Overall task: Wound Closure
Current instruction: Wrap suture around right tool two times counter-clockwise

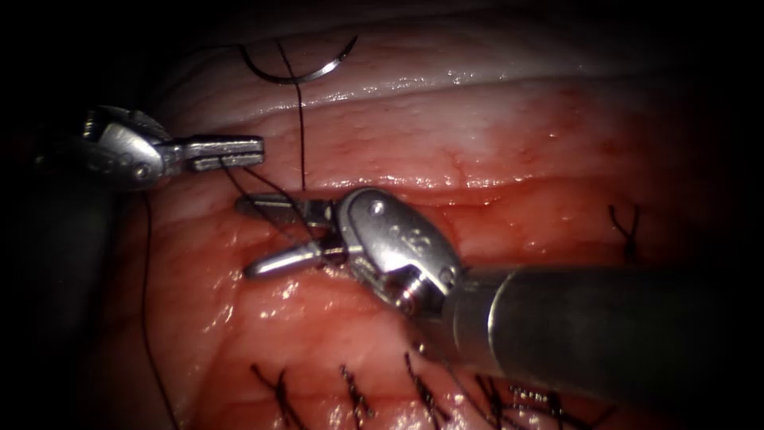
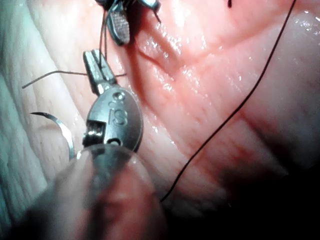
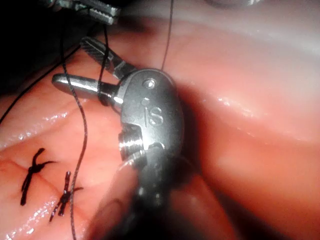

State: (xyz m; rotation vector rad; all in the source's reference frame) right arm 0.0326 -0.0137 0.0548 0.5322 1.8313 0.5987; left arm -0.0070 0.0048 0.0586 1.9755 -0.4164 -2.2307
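Needle (image 1: 298, 70): lies free on the pale tissue at the upper left of the endoscope frame, curve bowed downward, both ends pointing up; held by neither gripper; not in the tissue as far as can be seen; well above the left gripper; its pointed end also shows in the left wrist view (image 2: 55, 125), beside that tool's wrist
Thread (image 1: 302, 135): one strand drops straight down from the needle's curve to the cut just above the right gripper; further strands run between the two grippers; another hangs from the left gripper down the left edge of the frame
Left gripper (image 1: 227, 151): at the left of the endoscope frame, jaws clenched on the thread; seen closed on the strand in the left wrist view too (image 2: 100, 72)
Right gripper (image 1: 263, 235): at the centre of the frame, coming in from the right; jaws spread apart, grasping nothing; thread passes across and between the parted jaws; same spread seen in the right wrist view (image 3: 82, 65)
Tissue (image 1: 493, 143): wet and red around the cut; the cut runs across the middle of the frame
Knots (image 1: 625, 227): one tied stitch at the right of the frame; a row of dark tied stitches (image 1: 350, 394) along the lower edge
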